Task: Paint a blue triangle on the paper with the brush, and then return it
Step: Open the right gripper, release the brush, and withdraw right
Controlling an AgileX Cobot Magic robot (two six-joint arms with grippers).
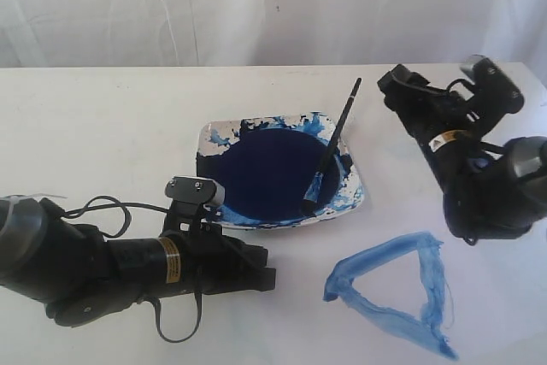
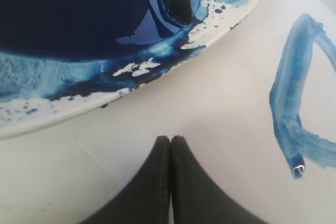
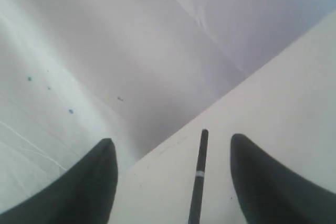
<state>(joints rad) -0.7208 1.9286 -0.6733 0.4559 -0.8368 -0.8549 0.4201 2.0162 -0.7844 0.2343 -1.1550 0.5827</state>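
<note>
The brush [image 1: 332, 153] is seen lying in the paint dish [image 1: 209, 136], bristles sunk in the dark pool [image 1: 261, 168], handle propped over the far rim and pointing toward the right pincer [image 1: 391, 83]. That pincer is held apart. From its wrist camera the handle is seen between the 2 jaws with a gap on each side, so nothing is gripped. The blue triangle [image 1: 386, 253] is laid out on the paper [image 1: 102, 126], in front of the dish and to its right, all 3 sides closed. It is probably wet, though that cannot be confirmed from here. The left pincer [image 2: 170, 139] is pressed together, empty, near the dish's front edge.

Now the hazards. The handle is only leaned on the rim: if a jaw is dragged across it on the way out, the brush could be flicked out and paint thrown onto the paper. The triangle could be smeared if the right arm is swung low over it. The dish could be nudged by a careless move of the left arm.
</note>
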